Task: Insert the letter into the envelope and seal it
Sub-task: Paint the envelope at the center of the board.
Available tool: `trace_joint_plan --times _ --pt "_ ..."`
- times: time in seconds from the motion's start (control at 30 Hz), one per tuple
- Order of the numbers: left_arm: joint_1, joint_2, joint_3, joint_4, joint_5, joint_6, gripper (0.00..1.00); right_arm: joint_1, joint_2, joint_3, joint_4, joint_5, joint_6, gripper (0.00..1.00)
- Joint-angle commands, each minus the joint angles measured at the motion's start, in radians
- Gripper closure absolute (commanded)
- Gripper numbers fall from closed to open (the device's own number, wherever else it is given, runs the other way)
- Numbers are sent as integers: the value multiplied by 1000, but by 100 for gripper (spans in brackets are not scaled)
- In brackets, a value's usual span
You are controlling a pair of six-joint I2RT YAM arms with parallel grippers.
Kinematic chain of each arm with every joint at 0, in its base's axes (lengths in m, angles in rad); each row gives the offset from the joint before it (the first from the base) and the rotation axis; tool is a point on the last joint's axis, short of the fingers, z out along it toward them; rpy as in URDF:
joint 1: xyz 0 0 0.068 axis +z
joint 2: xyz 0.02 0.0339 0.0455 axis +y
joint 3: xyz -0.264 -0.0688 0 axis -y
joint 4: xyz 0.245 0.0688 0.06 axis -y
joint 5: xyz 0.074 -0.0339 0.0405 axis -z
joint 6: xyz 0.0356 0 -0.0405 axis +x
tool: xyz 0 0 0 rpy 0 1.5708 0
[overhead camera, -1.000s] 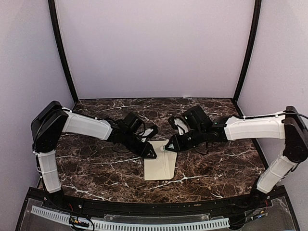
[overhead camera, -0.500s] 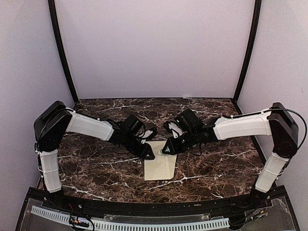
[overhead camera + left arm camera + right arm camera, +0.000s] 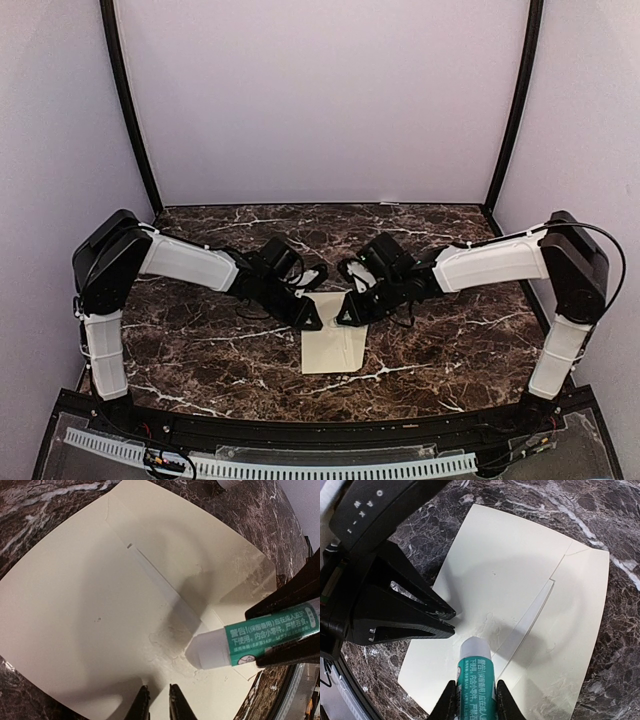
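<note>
The cream envelope (image 3: 332, 345) lies flat on the marble table, flap end toward the grippers. My left gripper (image 3: 312, 322) is slightly open, its tips (image 3: 155, 700) pressing down on the envelope (image 3: 90, 605). My right gripper (image 3: 345, 315) is shut on a green-and-white glue stick (image 3: 476, 675). The stick's white tip (image 3: 210, 650) touches the envelope (image 3: 520, 565) beside a shiny glue smear (image 3: 490, 625), close to the left fingers (image 3: 440, 612). The letter is out of view.
The dark marble table (image 3: 200, 350) is walled by lilac panels on three sides. A small white object (image 3: 227, 482) sits just beyond the envelope's far corner. Both arms meet over the envelope's upper end.
My right arm has shifted left, bringing the glue stick closer to the left gripper over the envelope. The left gripper and envelope have hardly moved.
</note>
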Motion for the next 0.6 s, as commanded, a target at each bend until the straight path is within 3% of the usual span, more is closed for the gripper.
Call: trace_joint_plan --times 0.0,0.57 --pt "-3 24 11 -55 -29 13 86 9 24 31 24 24 -3 92" --pt "-3 26 17 -61 -29 15 89 9 70 52 4 64 -19 93"
